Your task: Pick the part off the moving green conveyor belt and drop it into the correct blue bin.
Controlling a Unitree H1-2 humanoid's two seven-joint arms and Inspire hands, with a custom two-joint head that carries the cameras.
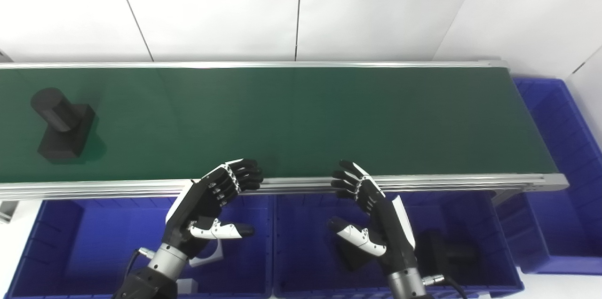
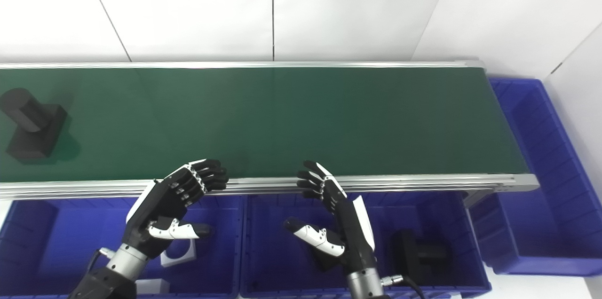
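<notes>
Both the left hand [image 1: 214,205] and the right hand [image 1: 371,209] are half-curled and empty, fingers close together with thumbs out, held above the blue plastic bins at the near aluminium rail [image 1: 447,180] of the green conveyor belt [image 1: 301,120]. The black part, a cylinder on a square block [image 1: 61,125], lies on the belt at far left, well apart from both hands. In the left blue bin [image 1: 84,242] a white piece [image 2: 178,252] is partly hidden behind the left hand, and in the middle blue bin [image 1: 305,261] a black part [image 2: 418,254] is dim and hard to make out.

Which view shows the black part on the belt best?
The left eye view: the black part sits whole, clear of the frame edge. In the right eye view it lies at the left border, nearly cut off.
</notes>
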